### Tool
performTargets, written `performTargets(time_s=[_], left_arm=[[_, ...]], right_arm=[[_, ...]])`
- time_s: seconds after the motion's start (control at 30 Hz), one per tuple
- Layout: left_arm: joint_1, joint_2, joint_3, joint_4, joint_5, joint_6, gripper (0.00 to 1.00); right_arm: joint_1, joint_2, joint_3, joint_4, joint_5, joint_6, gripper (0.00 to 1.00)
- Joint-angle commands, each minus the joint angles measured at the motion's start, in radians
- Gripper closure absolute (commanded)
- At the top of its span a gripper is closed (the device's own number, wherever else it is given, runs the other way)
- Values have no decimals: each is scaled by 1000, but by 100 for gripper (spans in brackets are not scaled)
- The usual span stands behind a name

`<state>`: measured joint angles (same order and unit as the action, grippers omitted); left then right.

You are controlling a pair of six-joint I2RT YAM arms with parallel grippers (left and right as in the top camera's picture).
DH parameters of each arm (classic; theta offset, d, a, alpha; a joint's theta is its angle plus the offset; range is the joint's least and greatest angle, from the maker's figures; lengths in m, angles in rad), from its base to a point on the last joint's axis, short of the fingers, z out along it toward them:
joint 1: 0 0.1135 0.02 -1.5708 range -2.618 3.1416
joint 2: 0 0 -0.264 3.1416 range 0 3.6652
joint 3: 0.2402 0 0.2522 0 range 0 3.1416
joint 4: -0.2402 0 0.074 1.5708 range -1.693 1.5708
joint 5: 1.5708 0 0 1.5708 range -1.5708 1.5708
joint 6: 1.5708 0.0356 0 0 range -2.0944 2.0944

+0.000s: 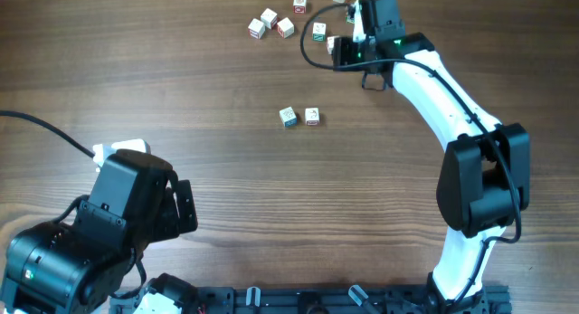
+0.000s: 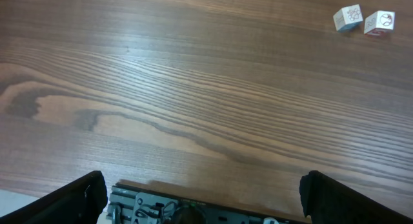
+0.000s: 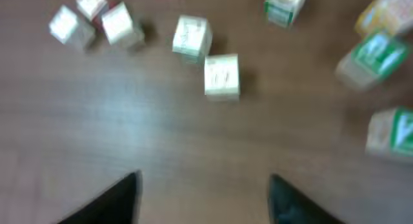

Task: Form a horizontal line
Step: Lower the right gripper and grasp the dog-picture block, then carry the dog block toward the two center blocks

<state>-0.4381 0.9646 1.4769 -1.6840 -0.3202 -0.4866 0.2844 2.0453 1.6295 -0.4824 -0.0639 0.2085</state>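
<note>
The left gripper (image 2: 201, 180) hangs high over the front-left corner of the bench (image 1: 181, 79), fingers spread wide with only wood between them. At mid-bench lies the line (image 1: 289, 117), so far two cubes: a blue-green-printed one on the left and a red-printed cube (image 1: 312, 116) just beside it, level with each other. Near the far edge a trio (image 1: 270, 19) of cubes sits bunched together. Right of that, the right gripper (image 3: 203, 180) hovers by the far edge, fingers apart, pinching nothing. Blurred green cubes (image 3: 381, 53) lie to its right.
</note>
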Motion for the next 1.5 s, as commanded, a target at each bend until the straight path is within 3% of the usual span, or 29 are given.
performTargets(time_s=[0.0,0.3,0.43,0.5,0.63,0.7,0.87,1.03,1.17,1.3,1.47], left_arm=[[0,-2,-3,0,-3,8,0],[0,-2,-3,0,-3,8,0],[0,-2,-3,0,-3,8,0],[0,-2,-3,0,-3,8,0],[0,-2,-3,0,-3,8,0],[0,-2,-3,0,-3,8,0],[0,-2,-3,0,-3,8,0],[0,-2,-3,0,-3,8,0],[0,-2,-3,0,-3,8,0],[0,-2,-3,0,-3,8,0],[0,-2,-3,0,-3,8,0]], right_arm=[[-2,106,-2,125,67,-61,21],[-1,293,14,426,100,-90,21],[0,352,46,486,101,-90,28],[3,371,54,504,101,-95,36],[26,393,56,569,102,-103,68],[29,391,67,576,106,-97,75],[29,285,127,389,131,-71,78],[31,14,127,-40,122,-35,83],[33,-17,105,-338,34,61,89],[49,-16,-31,-308,-2,62,89],[95,-16,-274,-51,0,127,89]])
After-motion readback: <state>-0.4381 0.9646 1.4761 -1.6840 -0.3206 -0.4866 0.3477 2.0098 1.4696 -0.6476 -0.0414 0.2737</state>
